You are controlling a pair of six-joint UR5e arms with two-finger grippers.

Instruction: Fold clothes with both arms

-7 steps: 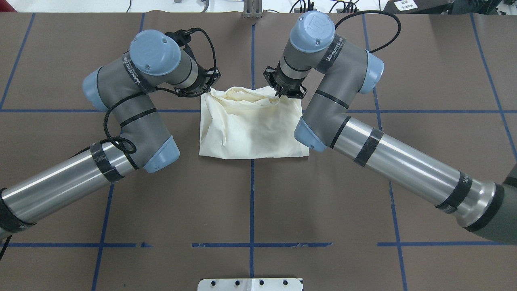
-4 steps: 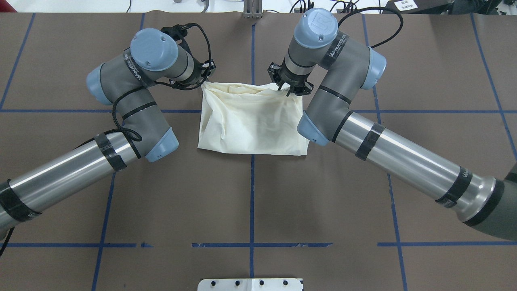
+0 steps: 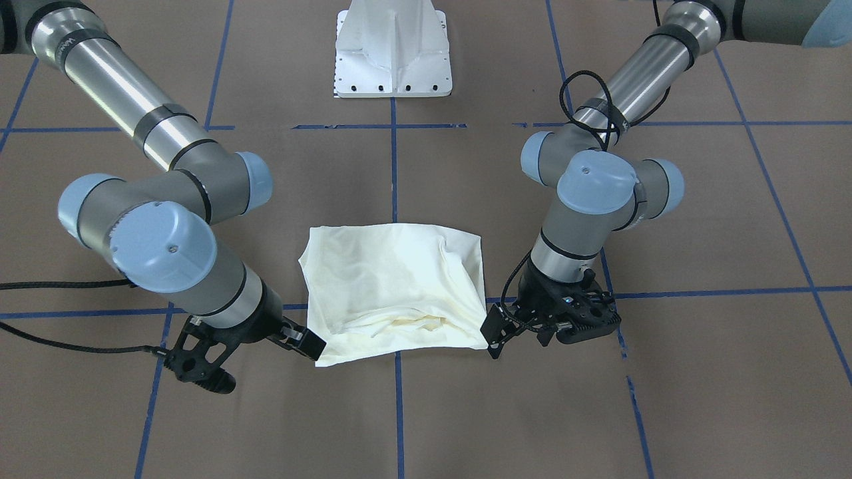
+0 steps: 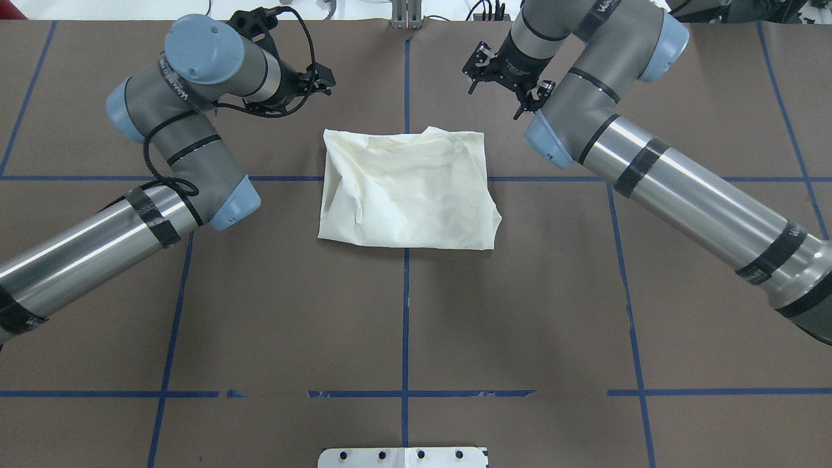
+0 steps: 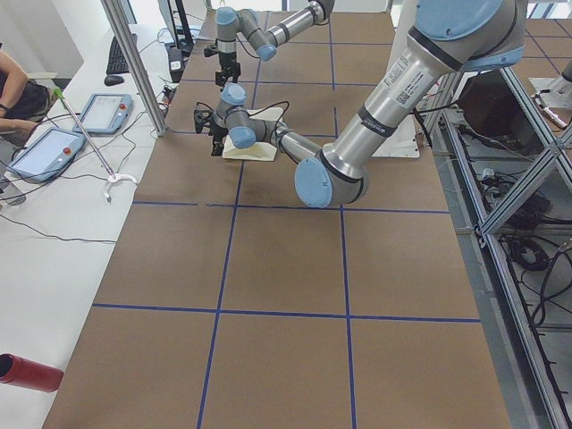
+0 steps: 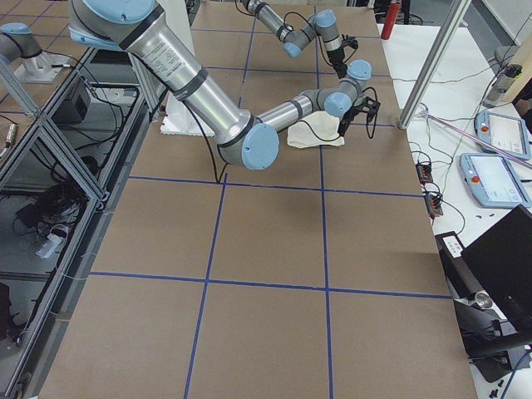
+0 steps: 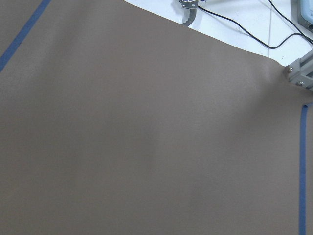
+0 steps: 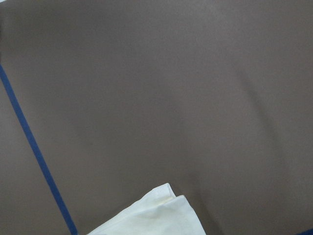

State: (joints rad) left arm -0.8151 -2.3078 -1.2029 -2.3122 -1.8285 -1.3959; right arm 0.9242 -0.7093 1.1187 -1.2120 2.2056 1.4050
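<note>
The clothes, one cream-white shirt (image 4: 406,192) folded into a rough rectangle with its plain side up, lie flat at the table's middle (image 3: 393,286). No print shows. My left gripper (image 4: 323,78) hangs open beyond the shirt's far left corner, holding nothing. On the other side, past the far right corner, my right gripper (image 4: 504,84) is open too, fingers spread and apart from the cloth. One shirt corner (image 8: 156,215) shows at the bottom of the right wrist view. The left wrist view holds brown table, blue tape and a bit of the white bench with cables.
Blue tape lines (image 4: 405,312) grid the brown table. The white pedestal base (image 3: 393,50) stands at the robot's side. Beyond the far edge a white bench carries pendants (image 5: 103,112) and cables, with a person (image 5: 18,85) seated there. A red cylinder (image 5: 27,371) lies off the table.
Both grippers let go of the shirt's far edge and drew away toward the far side and outward. The lifted edge dropped and the shirt now lies flat.
</note>
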